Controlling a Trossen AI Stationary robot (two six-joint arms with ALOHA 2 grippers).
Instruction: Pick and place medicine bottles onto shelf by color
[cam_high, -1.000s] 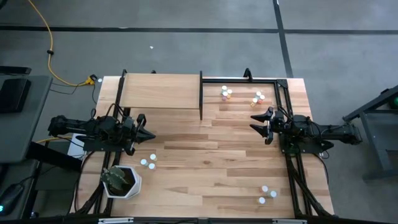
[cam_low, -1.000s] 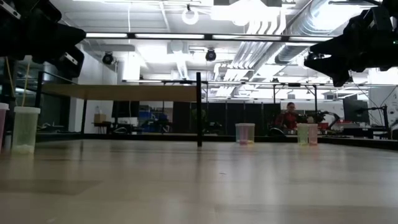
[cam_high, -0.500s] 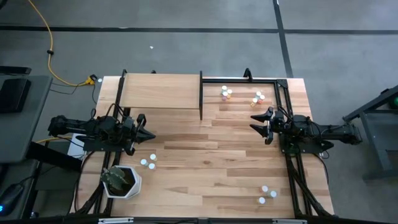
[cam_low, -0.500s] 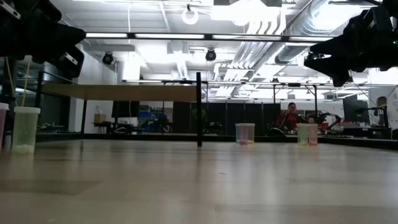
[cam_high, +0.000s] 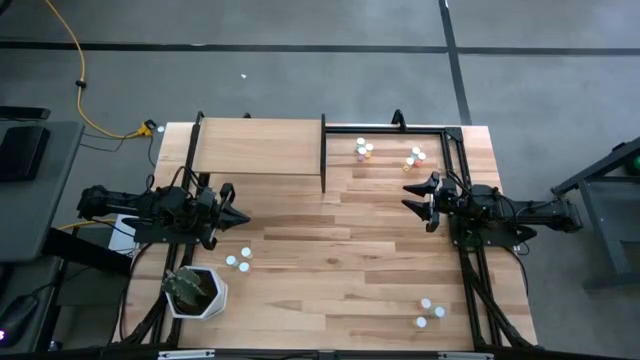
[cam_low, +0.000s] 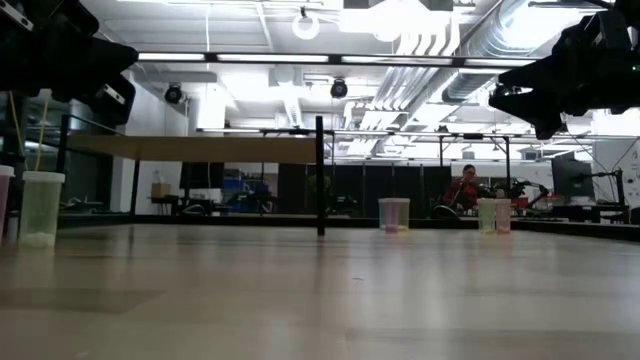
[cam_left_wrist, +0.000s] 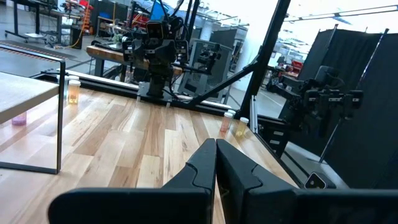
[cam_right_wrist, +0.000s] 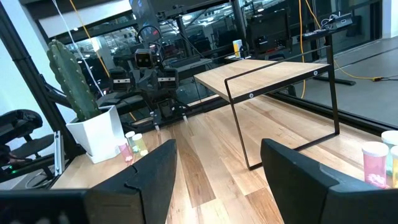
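With its long axis laid left to right, the shelf (cam_high: 258, 146) is seen upper left of centre, the left gripper (cam_high: 232, 211) closed, the right gripper (cam_high: 424, 200) wide, nothing moved since.

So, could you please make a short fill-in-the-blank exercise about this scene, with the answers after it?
1. The left gripper is ____, its fingers pressed together.
2. The right gripper is ____, with a wide gap between its fingers.
3. The top of the shelf carries ____ medicine bottles.
4. The white pot with the cactus stands on the side of the ____ arm.

Missing words: shut; open; no; left
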